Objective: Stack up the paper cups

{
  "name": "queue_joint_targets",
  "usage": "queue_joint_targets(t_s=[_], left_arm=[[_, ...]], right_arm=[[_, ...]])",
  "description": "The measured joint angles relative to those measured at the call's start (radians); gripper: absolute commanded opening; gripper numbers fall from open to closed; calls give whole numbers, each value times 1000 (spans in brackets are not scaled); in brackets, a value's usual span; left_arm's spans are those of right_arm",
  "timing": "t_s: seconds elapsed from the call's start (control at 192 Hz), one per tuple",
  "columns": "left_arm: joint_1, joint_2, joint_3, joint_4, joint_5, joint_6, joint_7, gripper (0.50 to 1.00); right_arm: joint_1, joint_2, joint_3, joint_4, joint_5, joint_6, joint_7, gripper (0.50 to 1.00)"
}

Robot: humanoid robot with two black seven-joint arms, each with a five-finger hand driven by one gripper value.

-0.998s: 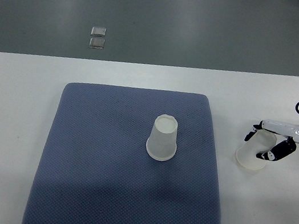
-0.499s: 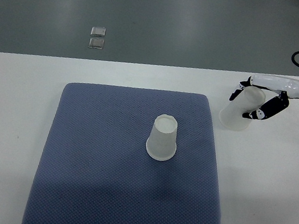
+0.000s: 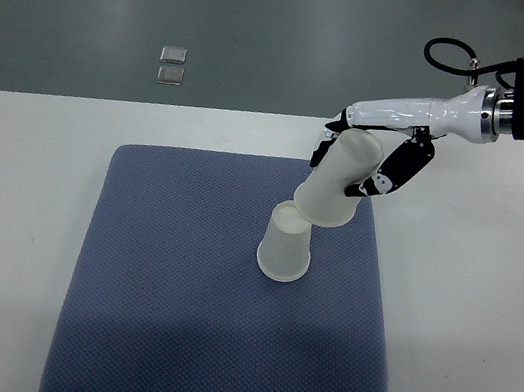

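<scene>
top view: right hand [image 3: 375, 160] is gripping a light, crushable paper cup [image 3: 338, 181] by its sidewall, tilting above the upturned cup [image 3: 285, 243].

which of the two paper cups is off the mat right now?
The tilted paper cup gripped by the right hand; it hangs mouth-down in the air. The other cup stands upside down on the blue mat.

Both cups are a plain, opaque white — the held cup [image 3: 338, 181] and the one standing on the mat [image 3: 286, 244]. The mat [image 3: 172, 302] is slate blue with a fine dotted weave. The surface [image 3: 15, 213] is plain off-white. The right hand [image 3: 370, 159] is glossy white with black fingers [image 3: 396, 169] — floor [image 3: 272, 25] is dull grey-green.
</scene>
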Motion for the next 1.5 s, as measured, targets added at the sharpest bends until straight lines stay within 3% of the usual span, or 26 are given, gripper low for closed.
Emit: queue_joint_targets(t_s=[0.13,0.426,1.362,1.502], left_arm=[[0,0,0,0,0,0,0,1000],[0,0,0,0,0,0,0,1000],[0,0,0,0,0,0,0,1000],[0,0,0,0,0,0,0,1000]], right_arm=[[24,21,0,45,-3,0,-8,615],[46,76,-3,41,-13,0,-34,619],[-19,161,-21,-92,-100,0,-56,633],[-24,169,-21,-93,-100,0,-57,658]])
